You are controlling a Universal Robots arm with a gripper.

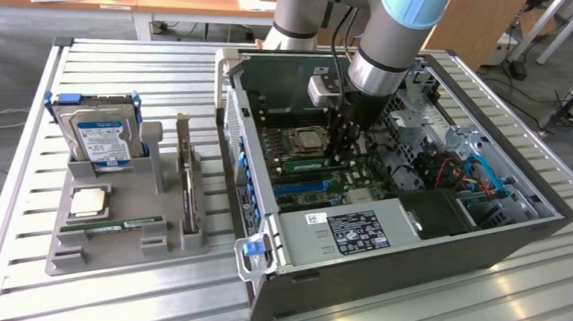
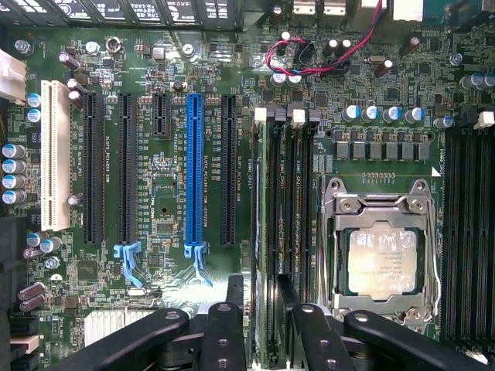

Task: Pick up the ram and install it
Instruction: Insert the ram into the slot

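Your exterior camera stands well back and high, looking down at a slant across the table (image 1: 476, 314). It takes in the open computer case (image 1: 410, 265) toward the exterior view's right, with the arm (image 1: 394, 40) reaching in from the far side. Your wrist camera faces straight down into that case from close above, with the gripper (image 2: 261, 290) in its foreground. Both views share the circuit board (image 1: 365, 182) (image 2: 166, 193) and its processor (image 1: 308, 141) (image 2: 383, 259).

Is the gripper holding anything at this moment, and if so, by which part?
Nothing seems held. The gripper is open, its fingers apart on either side of the ram, which stands in its slot.
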